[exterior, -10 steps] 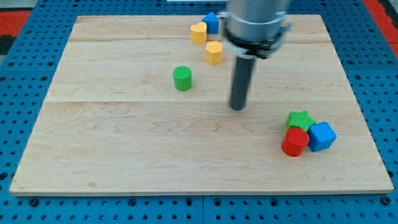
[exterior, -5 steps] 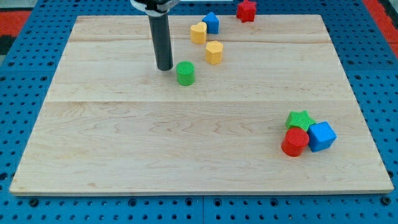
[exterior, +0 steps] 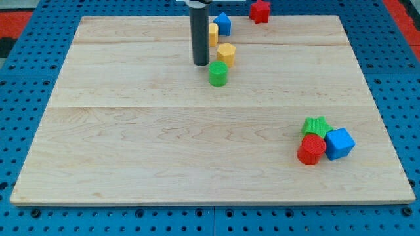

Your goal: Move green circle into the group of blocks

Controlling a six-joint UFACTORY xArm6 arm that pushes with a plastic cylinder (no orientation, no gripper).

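Green round block (exterior: 218, 73) sits at upper centre, our clawless tip (exterior: 201, 63) just beside its upper left; mid-push, we judge, needing at most a short nudge toward the upper group's yellow hexagon block.

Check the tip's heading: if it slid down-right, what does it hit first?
My tip sits just up-left of the green circle, so it would likely meet that block first. Beyond it the line looks free, roughly toward the green star cluster.
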